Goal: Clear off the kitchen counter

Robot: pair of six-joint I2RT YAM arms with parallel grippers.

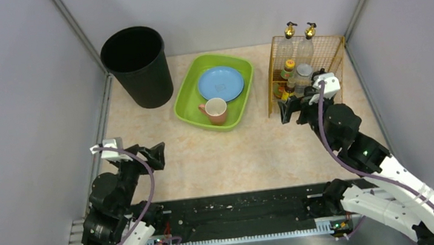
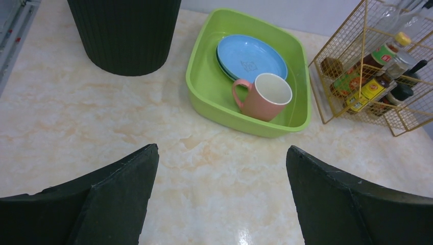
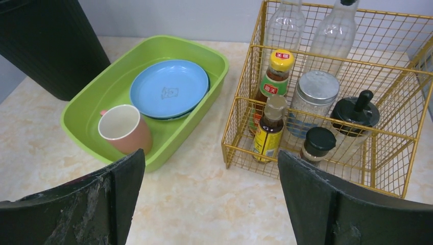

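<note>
The kitchen counter (image 1: pixel 236 157) is pale marbled stone, and its near half lies bare. A green tray (image 1: pixel 185 104) at the back centre holds a blue plate (image 1: pixel 221 84) and a pink mug (image 1: pixel 216 110). My left gripper (image 1: pixel 158 155) hovers open over the near left of the counter (image 2: pixel 219 168), empty, facing the tray (image 2: pixel 245 130). Over on the right, my other gripper (image 1: pixel 289 110) is open and empty above the counter (image 3: pixel 204 204), just in front of the gold wire basket (image 3: pixel 231 127). The mug (image 3: pixel 125 127) and plate (image 3: pixel 168 87) lie ahead to its left.
A tall black bin (image 1: pixel 135 64) stands at the back left, beside the tray. The wire basket (image 1: pixel 331 46) at the back right holds several bottles and jars. Grey walls close in both sides. A black rail strip (image 1: pixel 242 214) runs along the near edge.
</note>
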